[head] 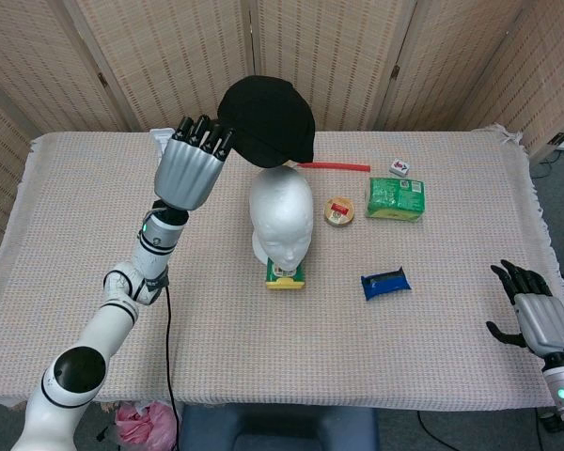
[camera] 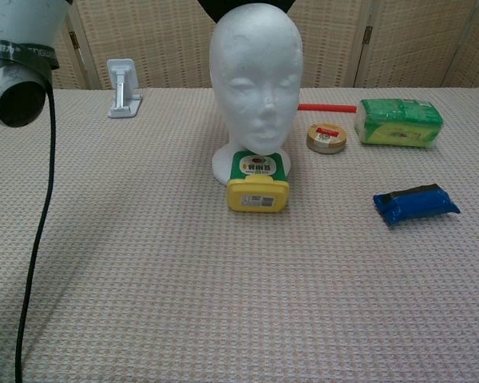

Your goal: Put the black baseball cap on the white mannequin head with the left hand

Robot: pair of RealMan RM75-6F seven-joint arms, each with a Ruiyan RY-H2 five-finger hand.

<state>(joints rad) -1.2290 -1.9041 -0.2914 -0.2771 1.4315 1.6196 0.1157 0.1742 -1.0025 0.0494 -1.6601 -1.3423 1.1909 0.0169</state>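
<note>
Left hand [head: 194, 167]: raised, fingers gripping the edge of the black fabric baseball cap [head: 268, 122].
Cap: just above the white foam mannequin head [head: 281, 219].
Right hand [head: 536, 316]: fingers spread, holding nothing.

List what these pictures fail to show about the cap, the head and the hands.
- Cap: chest view cuts it at the top edge; whether it touches the head is unclear.
- Left hand: head view shows its back only; grip hidden. Chest view shows only the arm.
- Right hand: absent from chest view.
- Can label: too small.
</note>
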